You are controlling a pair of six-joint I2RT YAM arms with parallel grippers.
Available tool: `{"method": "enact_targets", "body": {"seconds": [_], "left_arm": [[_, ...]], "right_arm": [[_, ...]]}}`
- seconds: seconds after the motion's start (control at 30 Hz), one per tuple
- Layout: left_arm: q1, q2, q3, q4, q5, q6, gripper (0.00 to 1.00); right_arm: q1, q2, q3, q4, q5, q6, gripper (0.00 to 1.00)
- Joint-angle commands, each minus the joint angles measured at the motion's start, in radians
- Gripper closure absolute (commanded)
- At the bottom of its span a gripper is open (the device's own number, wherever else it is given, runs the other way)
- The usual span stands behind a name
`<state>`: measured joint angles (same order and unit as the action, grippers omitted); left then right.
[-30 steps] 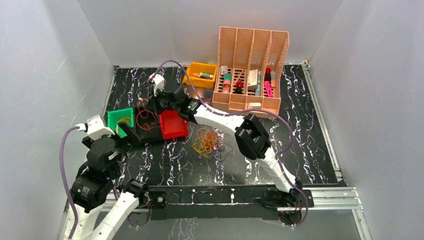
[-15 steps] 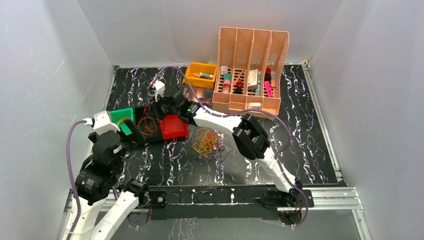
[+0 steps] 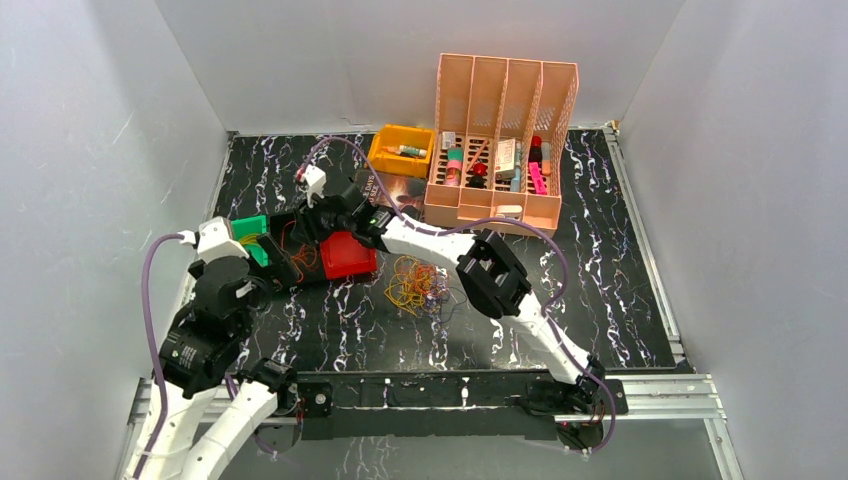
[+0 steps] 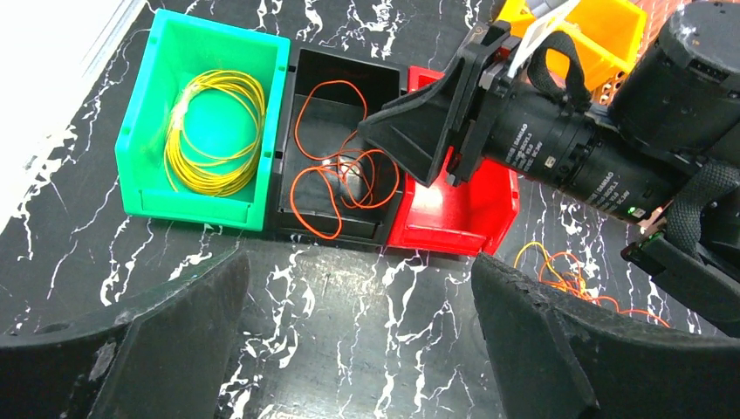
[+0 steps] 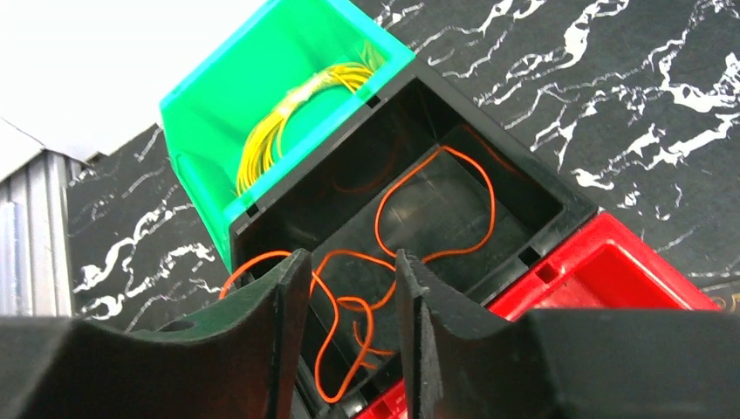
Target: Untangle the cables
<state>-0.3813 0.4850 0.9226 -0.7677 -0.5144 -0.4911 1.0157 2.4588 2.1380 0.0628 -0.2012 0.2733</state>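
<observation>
Three small bins stand in a row at the left. The green bin (image 4: 144,131) holds a coiled yellow cable (image 4: 214,131). An orange cable (image 4: 340,175) lies loose in the black bin (image 4: 301,78), one loop drooping over its front rim. The red bin (image 4: 471,218) shows nothing inside. My right gripper (image 5: 349,271) hovers over the black bin, open, with the orange cable (image 5: 436,201) lying free below the jaws. My left gripper (image 4: 358,288) is wide open above bare table in front of the bins. A tangle of yellow, orange and dark cables (image 3: 412,283) lies right of the red bin.
A peach rack (image 3: 505,75) with small items stands at the back, and a yellow bin (image 3: 400,150) is beside it. A dark card (image 3: 395,188) lies in front of them. White walls close in on the left, back and right.
My right gripper has opened and let the orange cable drop into the black bin. My left arm has moved only a little.
</observation>
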Motion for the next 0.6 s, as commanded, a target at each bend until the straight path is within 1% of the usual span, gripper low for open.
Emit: {"method": "enact_targets", "body": {"seconds": [0.0, 0.13, 0.2, 0.4, 0.47, 0.5, 0.53, 0.57], "left_arm": [[0.005, 0.015, -0.011, 0.007, 0.004, -0.021, 0.02], [0.005, 0.045, -0.013, 0.011, 0.017, -0.036, 0.02], [0.005, 0.069, -0.012, 0.007, 0.030, -0.044, 0.02], [0.005, 0.129, -0.038, -0.023, 0.058, -0.129, 0.03], [0.005, 0.164, -0.039, -0.033, 0.076, -0.163, 0.05], [0.005, 0.190, -0.039, -0.036, 0.086, -0.178, 0.06], [0.005, 0.216, -0.040, -0.036, 0.099, -0.196, 0.08], [0.005, 0.242, -0.043, -0.034, 0.113, -0.210, 0.10]], "right_arm": [[-0.002, -0.139, -0.074, 0.065, 0.038, -0.059, 0.49], [-0.008, -0.247, -0.166, 0.083, 0.060, -0.093, 0.46], [-0.013, -0.319, -0.245, 0.100, 0.096, -0.098, 0.45], [-0.055, -0.589, -0.604, 0.162, 0.221, -0.052, 0.44], [-0.070, -0.690, -0.711, 0.169, 0.237, -0.035, 0.44], [-0.078, -0.705, -0.758, 0.169, 0.236, -0.032, 0.44], [-0.082, -0.778, -0.808, 0.172, 0.236, -0.029, 0.44], [-0.084, -0.817, -0.851, 0.170, 0.236, -0.028, 0.44]]}}
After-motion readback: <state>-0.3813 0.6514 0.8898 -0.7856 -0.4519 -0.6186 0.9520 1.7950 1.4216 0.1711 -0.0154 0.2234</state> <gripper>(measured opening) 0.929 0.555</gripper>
